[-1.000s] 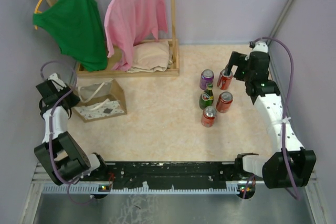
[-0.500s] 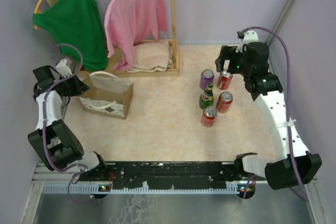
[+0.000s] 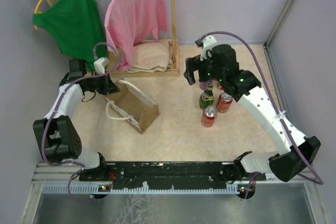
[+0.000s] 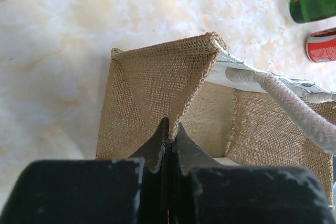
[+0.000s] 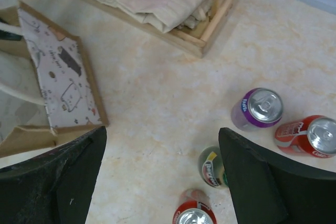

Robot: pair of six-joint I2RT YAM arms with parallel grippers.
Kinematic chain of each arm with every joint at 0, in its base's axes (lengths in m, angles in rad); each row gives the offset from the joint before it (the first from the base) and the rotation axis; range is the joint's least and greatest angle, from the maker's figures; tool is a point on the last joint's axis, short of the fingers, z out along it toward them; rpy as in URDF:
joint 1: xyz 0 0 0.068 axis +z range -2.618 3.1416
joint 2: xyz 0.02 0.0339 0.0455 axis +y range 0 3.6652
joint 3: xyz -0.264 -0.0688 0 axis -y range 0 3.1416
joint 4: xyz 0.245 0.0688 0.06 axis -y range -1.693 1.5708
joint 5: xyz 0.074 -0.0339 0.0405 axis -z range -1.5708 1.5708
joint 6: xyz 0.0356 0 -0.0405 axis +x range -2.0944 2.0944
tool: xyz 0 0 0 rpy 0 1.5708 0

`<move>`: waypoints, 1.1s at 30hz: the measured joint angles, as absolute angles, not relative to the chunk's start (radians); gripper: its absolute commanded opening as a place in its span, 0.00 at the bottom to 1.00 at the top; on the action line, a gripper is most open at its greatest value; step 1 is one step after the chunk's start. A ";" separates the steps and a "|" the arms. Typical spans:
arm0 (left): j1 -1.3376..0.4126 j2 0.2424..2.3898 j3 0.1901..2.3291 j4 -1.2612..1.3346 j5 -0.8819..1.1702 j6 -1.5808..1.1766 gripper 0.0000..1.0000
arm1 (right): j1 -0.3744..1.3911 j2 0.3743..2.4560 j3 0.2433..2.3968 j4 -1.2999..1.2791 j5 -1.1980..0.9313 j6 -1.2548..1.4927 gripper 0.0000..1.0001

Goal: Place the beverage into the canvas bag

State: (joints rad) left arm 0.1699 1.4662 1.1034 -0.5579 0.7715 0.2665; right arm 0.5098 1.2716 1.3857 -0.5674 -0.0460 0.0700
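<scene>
The tan canvas bag (image 3: 137, 107) stands tilted left of centre with its mouth open and its white cord handles (image 4: 294, 109) hanging loose. My left gripper (image 3: 108, 84) is shut on the bag's woven rim (image 4: 185, 85), which is pinched between the fingertips. The beverages stand in a cluster: a green bottle (image 3: 206, 99), a purple can (image 5: 257, 109) and red cans (image 3: 209, 116) (image 3: 224, 102) (image 5: 307, 136). My right gripper (image 5: 160, 148) hangs open and empty above the floor, just left of the cluster, with the green bottle (image 5: 211, 167) by its right finger.
A wooden rack (image 3: 173, 35) at the back holds a green top (image 3: 79, 22) and a pink top (image 3: 135, 17), with folded beige cloth (image 3: 152, 56) in its tray. Walls close in on the left and right.
My left gripper has pulled the bag right toward the centre and tipped it. The right arm has swung left from over the cans to the cluster's left side.
</scene>
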 measured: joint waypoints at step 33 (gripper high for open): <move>-0.257 1.813 1.441 -0.487 0.862 0.208 0.00 | 0.897 1.345 1.195 -0.358 0.273 0.100 0.91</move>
State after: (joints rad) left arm -0.2565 1.8130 1.4410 -0.4866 0.8616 0.2085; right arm 0.8967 1.3453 1.1946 -0.3576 0.2729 0.0998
